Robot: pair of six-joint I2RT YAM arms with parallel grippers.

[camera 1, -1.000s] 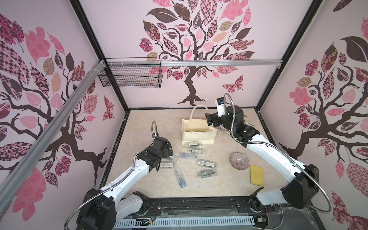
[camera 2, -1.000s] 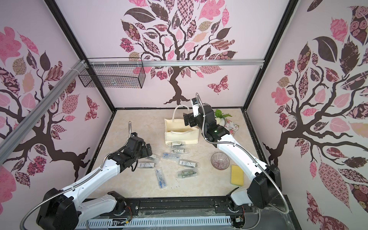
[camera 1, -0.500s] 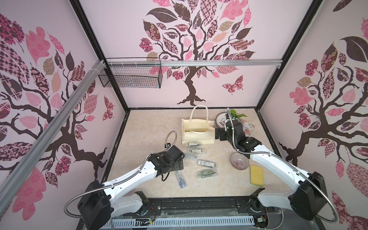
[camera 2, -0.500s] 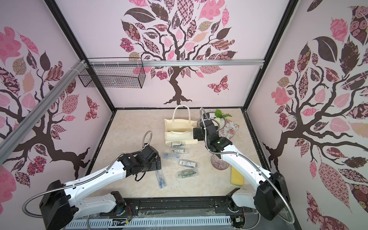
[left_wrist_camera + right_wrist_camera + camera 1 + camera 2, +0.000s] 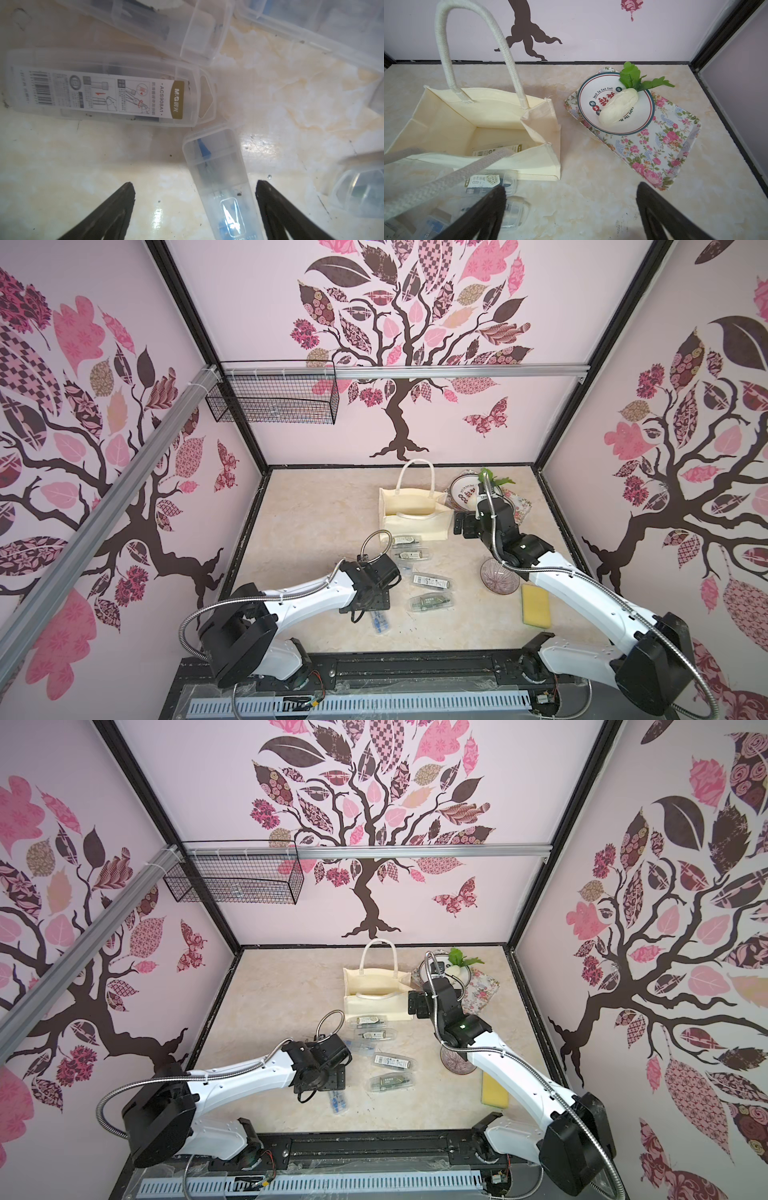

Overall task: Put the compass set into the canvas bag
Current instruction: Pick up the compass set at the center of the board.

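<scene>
The step in hand is judged to be the picking up of one more compass set. The boxy cream-white canvas bag [image 5: 415, 510] with thin loop handles is seen standing open. One clear case with a paper label [image 5: 496, 149] is already seen lying inside it. Other small clear plastic cases [image 5: 430, 581] are spread on the table [image 5: 316, 510] in front of the bag, on the robot's side of it. The compass set [image 5: 218, 178] to be taken is a long clear plastic case with blue parts inside. It is found well apart from the bag, the farthest of them all. The left gripper [image 5: 194, 184] is lowered over it with its fingers apart. The case is seen between them, but it is not yet clamped. The right gripper [image 5: 571, 187] is held just beside the bag, on the bag's right side. Its fingers are spread too, and nothing is held. Next, the left fingers need to be shut on the long sides of the smooth case. Then the case must be lifted and carried over the bag's open top. A second labelled case [image 5: 99, 93] lies just beside its end, so care is needed that it is not dragged along. A second ago the left gripper was placed farther to the bag's left, away from this case. The right gripper was held higher, at the bag's top edge.
</scene>
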